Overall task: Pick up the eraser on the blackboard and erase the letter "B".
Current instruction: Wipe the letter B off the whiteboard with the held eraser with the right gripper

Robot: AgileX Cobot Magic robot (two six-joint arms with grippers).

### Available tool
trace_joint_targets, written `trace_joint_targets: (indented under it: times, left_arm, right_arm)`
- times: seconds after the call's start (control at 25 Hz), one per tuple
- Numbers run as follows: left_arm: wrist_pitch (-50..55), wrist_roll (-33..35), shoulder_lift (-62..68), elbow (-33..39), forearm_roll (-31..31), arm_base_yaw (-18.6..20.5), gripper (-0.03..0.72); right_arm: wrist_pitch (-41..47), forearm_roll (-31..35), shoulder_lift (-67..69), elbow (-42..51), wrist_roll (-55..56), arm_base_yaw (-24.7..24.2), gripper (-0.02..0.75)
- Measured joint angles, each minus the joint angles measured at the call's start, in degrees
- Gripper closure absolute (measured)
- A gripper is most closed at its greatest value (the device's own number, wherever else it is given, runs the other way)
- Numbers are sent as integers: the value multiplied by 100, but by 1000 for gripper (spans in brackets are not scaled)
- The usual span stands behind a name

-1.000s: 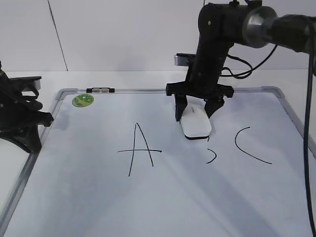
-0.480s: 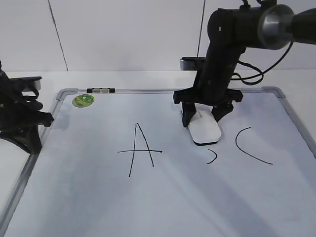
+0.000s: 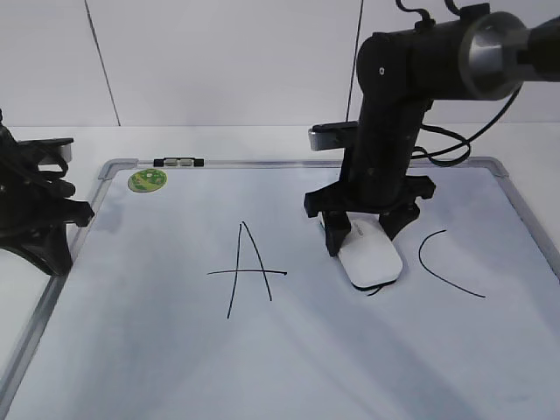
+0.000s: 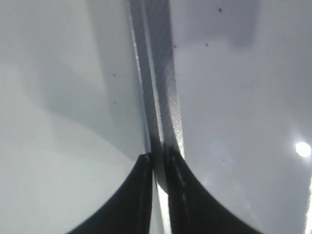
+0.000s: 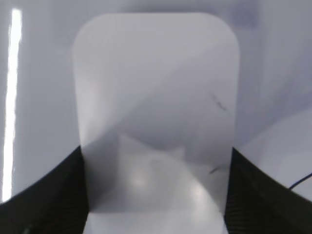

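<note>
Exterior view shows the right black gripper (image 3: 366,236) pinching the white glossy rounded-rectangle eraser (image 3: 371,260) by its long sides, its thin black base flat on the large white dry-erase blackboard (image 3: 289,367) with grey metal frame. Only a small curl of the thin black hand-drawn letter "B" (image 3: 374,291) peeks out at the eraser's near edge (the rest is hidden or gone). A marker-drawn "A" (image 3: 246,268) lies to the left, a "C" (image 3: 442,262) just right. The left black gripper (image 4: 157,161), fingers pressed together, rests on the board's left frame, empty. A round green sticker (image 3: 147,179) and small marker (image 3: 178,161) sit by the far rim.
</note>
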Motion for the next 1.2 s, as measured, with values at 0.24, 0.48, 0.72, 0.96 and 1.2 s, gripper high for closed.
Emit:
trace_joint_targets:
  times: [0.24, 0.48, 0.72, 0.96, 1.2]
  left_arm:
    - [11, 0, 0, 0, 11, 0, 636]
    - [22, 0, 0, 0, 11, 0, 636]
    - [22, 0, 0, 0, 2, 0, 636]
    - [22, 0, 0, 0, 2, 0, 636]
    - [34, 0, 0, 0, -11, 0, 636]
  right_arm:
    - [10, 89, -418, 646, -22, 165, 182]
    - [272, 168, -851, 1191, -143, 209, 182]
    - [442, 373, -1544, 1378, -305, 218, 183]
    - [225, 408, -1941, 1378, -318, 218, 183]
    - [-148, 294, -1941, 882, -203, 218, 183]
